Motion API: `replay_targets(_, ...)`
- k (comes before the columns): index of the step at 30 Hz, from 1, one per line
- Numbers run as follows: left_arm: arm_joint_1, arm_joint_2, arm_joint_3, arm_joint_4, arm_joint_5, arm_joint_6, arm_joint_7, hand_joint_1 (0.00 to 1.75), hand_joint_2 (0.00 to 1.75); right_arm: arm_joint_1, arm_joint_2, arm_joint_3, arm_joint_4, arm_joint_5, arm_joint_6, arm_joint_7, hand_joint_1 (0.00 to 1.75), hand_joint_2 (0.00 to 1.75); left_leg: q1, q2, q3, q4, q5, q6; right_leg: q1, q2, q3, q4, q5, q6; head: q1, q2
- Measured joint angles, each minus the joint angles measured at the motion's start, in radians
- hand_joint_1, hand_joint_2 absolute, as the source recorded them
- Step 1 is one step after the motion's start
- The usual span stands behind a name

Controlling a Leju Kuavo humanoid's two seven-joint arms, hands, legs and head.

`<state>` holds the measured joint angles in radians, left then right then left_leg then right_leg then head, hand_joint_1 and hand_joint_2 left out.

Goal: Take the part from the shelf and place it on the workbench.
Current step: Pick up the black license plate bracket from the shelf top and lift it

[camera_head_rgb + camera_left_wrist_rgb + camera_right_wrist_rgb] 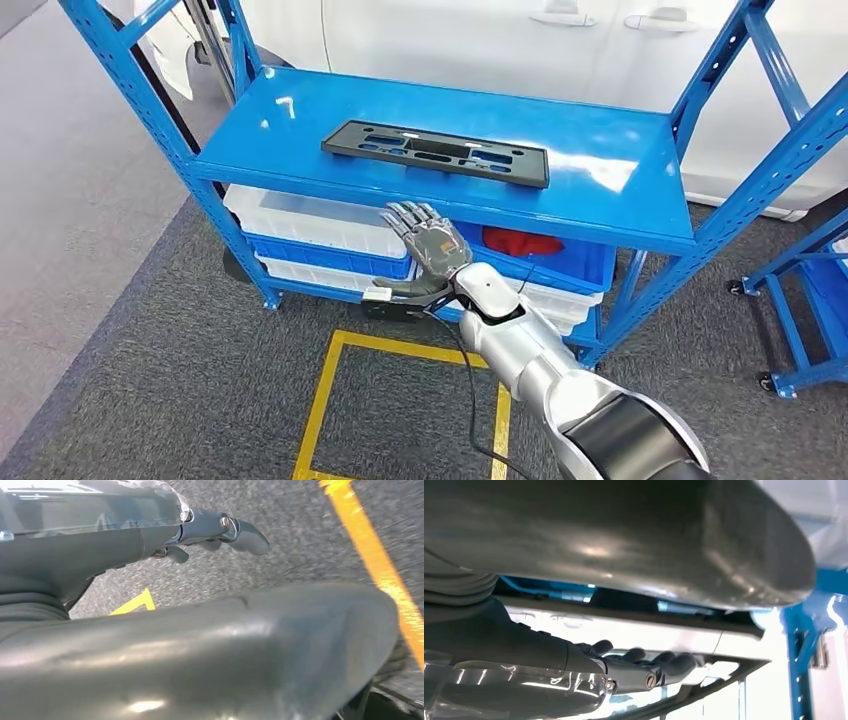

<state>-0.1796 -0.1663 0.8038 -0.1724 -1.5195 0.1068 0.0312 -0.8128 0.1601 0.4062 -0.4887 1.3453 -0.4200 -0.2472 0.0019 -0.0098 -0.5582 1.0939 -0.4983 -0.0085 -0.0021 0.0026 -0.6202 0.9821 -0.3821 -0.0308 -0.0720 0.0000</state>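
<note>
The black part (436, 152) lies flat on the top board of the blue shelf (640, 160). It sits near the middle of the board, a little closer to the front edge than the back. Nothing is holding it yet.

The right hand (428, 240) is up in front of the shelf, just above the level of that top board. Its fingers are stretched out flat and it holds nothing. The left hand (220, 530) hangs down over the grey floor; its fingers look curled in a bit, but I cannot tell for sure if it is closed or open.

Here is what I think could go wrong. The right hand is higher than the board, so if it goes straight ahead it could pass over the part. The part is long, thin and flat, so the fingers may have trouble getting under it and could just push it toward the back edge. Held by one end, it could tip and slip out.

Under the top board are white bins (300, 222) and a blue bin (560, 262) with something red (520, 242) inside. A white car (480, 40) stands right behind the shelf. A yellow square (330, 400) is marked on the floor. More blue frame (800, 300) stands off to the right side.
</note>
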Motion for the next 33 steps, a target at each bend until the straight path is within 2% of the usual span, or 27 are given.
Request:
replay_targets(2,0.0,0.0,0.0,0.0,-0.002,-0.001,-0.002,0.0,0.0,-0.006,-0.002,0.0,-0.001,-0.004,-0.006,0.002,0.0,0.0,0.004,0.001,-0.081,0.13,-0.046,-0.01,0.0,0.0,0.016,0.0,-0.015,-0.004,0.0,0.0)
replay_targets(3,0.002,0.0,0.0,0.0,-0.004,-0.002,-0.002,0.0,0.0,-0.006,-0.003,0.0,-0.002,-0.006,-0.007,0.002,0.0,0.0,0.006,0.002,-0.119,0.178,-0.068,-0.015,0.0,0.001,0.023,0.0,-0.023,-0.004,0.0,0.0)
replay_targets(4,0.003,0.0,0.0,0.0,-0.005,-0.003,-0.002,0.0,0.0,-0.006,-0.006,0.0,-0.002,-0.007,-0.008,0.003,0.0,0.0,0.008,0.002,-0.143,0.196,-0.077,-0.018,0.0,0.001,0.033,0.001,-0.031,-0.003,0.0,0.0)
replay_targets(5,0.004,0.001,0.0,0.0,-0.006,-0.004,-0.002,0.0,0.0,-0.006,-0.008,0.0,-0.004,-0.008,-0.008,0.005,0.0,0.0,0.008,0.002,-0.15,0.178,-0.061,-0.018,0.0,0.002,0.044,0.003,-0.041,-0.002,0.0,0.0)
replay_targets(6,0.004,0.002,0.0,0.0,-0.006,-0.004,-0.002,0.0,0.0,-0.006,-0.011,0.0,-0.007,-0.008,-0.008,0.007,0.0,0.0,0.009,0.002,-0.14,0.125,-0.022,-0.016,0.0,0.003,0.056,0.004,-0.051,0.0,0.0,0.0)
replay_targets(8,0.005,0.003,0.001,0.0,-0.006,-0.005,-0.002,0.0,0.0,-0.009,-0.017,0.0,-0.013,-0.007,-0.008,0.013,0.0,0.0,0.007,0.004,-0.103,-0.016,0.079,-0.006,0.001,0.003,0.077,0.008,-0.072,0.006,0.0,0.0)
replay_targets(9,0.004,0.004,0.001,0.0,-0.005,-0.005,-0.002,0.0,0.0,-0.013,-0.02,0.0,-0.016,-0.005,-0.008,0.016,0.0,0.0,0.005,0.005,-0.09,-0.066,0.109,0.0,0.002,0.004,0.081,0.008,-0.079,0.011,0.0,0.0)
replay_targets(10,0.004,0.004,0.002,0.0,-0.004,-0.006,-0.002,0.0,0.0,-0.016,-0.023,0.0,-0.018,-0.003,-0.008,0.018,0.0,0.0,0.003,0.005,-0.085,-0.093,0.124,0.006,0.003,0.004,0.083,0.009,-0.084,0.017,0.0,0.0)
replay_targets(13,0.005,0.004,0.003,0.0,-0.001,-0.006,-0.004,0.0,0.0,-0.028,-0.034,0.001,-0.028,0.004,-0.007,0.026,0.0,0.0,0.003,0.004,-0.072,-0.104,0.119,0.026,0.004,0.005,0.085,0.023,-0.092,0.034,0.0,0.0)
replay_targets(14,0.005,0.004,0.003,0.0,-0.001,-0.006,-0.004,0.0,0.0,-0.034,-0.038,0.001,-0.031,0.007,-0.007,0.03,0.0,0.0,0.005,0.004,-0.063,-0.106,0.115,0.032,0.003,0.004,0.076,0.048,-0.098,0.038,0.0,0.0)
replay_targets(15,0.003,0.004,0.003,0.0,0.0,-0.007,-0.005,0.0,0.0,-0.041,-0.043,0.002,-0.033,0.01,-0.006,0.033,0.0,0.0,0.006,0.004,-0.053,-0.108,0.111,0.037,0.002,0.003,0.053,0.091,-0.111,0.043,0.0,0.0)
replay_targets(18,0.0,0.004,0.004,0.0,0.0,-0.008,-0.007,0.0,0.0,-0.053,-0.06,0.005,-0.033,0.02,0.003,0.042,0.0,0.0,0.006,0.002,-0.037,-0.109,0.094,0.044,-0.004,0.003,-0.071,0.278,-0.18,0.057,0.0,0.0)
replay_targets(19,0.0,0.005,0.004,0.0,0.0,-0.008,-0.007,0.0,0.0,-0.053,-0.067,0.006,-0.033,0.021,0.006,0.045,0.0,0.0,0.006,0.001,-0.03,-0.107,0.087,0.044,-0.005,0.003,-0.102,0.308,-0.188,0.059,0.0,0.0)
replay_targets(20,0.001,0.005,0.004,0.0,0.0,-0.009,-0.007,0.0,0.0,-0.053,-0.073,0.006,-0.033,0.022,0.008,0.048,0.0,0.0,0.006,-0.001,-0.022,-0.106,0.079,0.043,-0.005,0.003,-0.115,0.303,-0.175,0.058,0.0,0.0)
replay_targets(21,0.001,0.005,0.004,0.0,0.0,-0.009,-0.007,0.0,0.0,-0.054,-0.081,0.006,-0.033,0.022,0.009,0.051,0.0,0.0,0.005,-0.003,-0.011,-0.105,0.07,0.042,-0.005,0.002,-0.108,0.259,-0.138,0.056,0.0,0.0)
replay_targets(23,0.002,0.004,0.004,0.0,0.0,-0.01,-0.007,0.0,0.0,-0.059,-0.095,0.006,-0.032,0.022,0.009,0.055,0.0,0.0,0.004,-0.005,0.013,-0.104,0.051,0.037,-0.002,0.003,-0.064,0.115,-0.037,0.046,0.0,0.0)
replay_targets(24,0.002,0.003,0.004,0.0,0.0,-0.011,-0.007,0.0,0.0,-0.062,-0.101,0.006,-0.031,0.022,0.01,0.057,0.0,0.0,0.003,-0.005,0.021,-0.103,0.043,0.034,0.001,0.002,-0.045,0.056,-0.005,0.041,0.0,0.0)
replay_targets(25,0.001,0.003,0.004,0.0,0.001,-0.011,-0.006,0.0,0.0,-0.065,-0.106,0.006,-0.03,0.023,0.01,0.058,0.0,0.0,0.002,-0.005,0.024,-0.104,0.036,0.029,0.004,0.003,-0.035,0.022,0.012,0.035,0.0,0.0)
replay_targets(28,0.0,0.004,0.005,0.0,0.002,-0.011,-0.004,0.0,0.0,-0.071,-0.117,0.006,-0.027,0.027,0.01,0.064,0.0,0.0,0.001,-0.005,0.029,-0.096,0.025,0.012,0.005,0.003,-0.022,0.005,0.008,0.018,0.0,0.0)
replay_targets(30,0.0,0.005,0.006,0.0,0.003,-0.01,-0.003,0.0,0.0,-0.079,-0.123,0.006,-0.025,0.028,0.011,0.066,0.0,0.0,0.002,-0.002,0.01,-0.042,0.008,0.003,0.0,0.003,-0.004,0.001,-0.001,0.007,0.0,0.0)
replay_targets(31,0.0,0.005,0.007,0.0,0.005,-0.01,-0.003,0.0,0.0,-0.082,-0.125,0.006,-0.023,0.029,0.012,0.066,0.0,0.0,0.004,0.0,-0.021,0.015,-0.011,-0.001,-0.001,0.003,0.003,0.0,-0.006,0.003,0.0,0.0)
replay_targets(33,0.002,0.005,0.011,0.0,0.008,-0.009,-0.004,0.0,0.0,-0.084,-0.128,0.006,-0.017,0.029,0.012,0.066,0.0,0.0,0.007,0.001,-0.105,0.149,-0.059,-0.009,0.0,0.004,0.014,0.001,-0.019,-0.001,0.0,0.0)
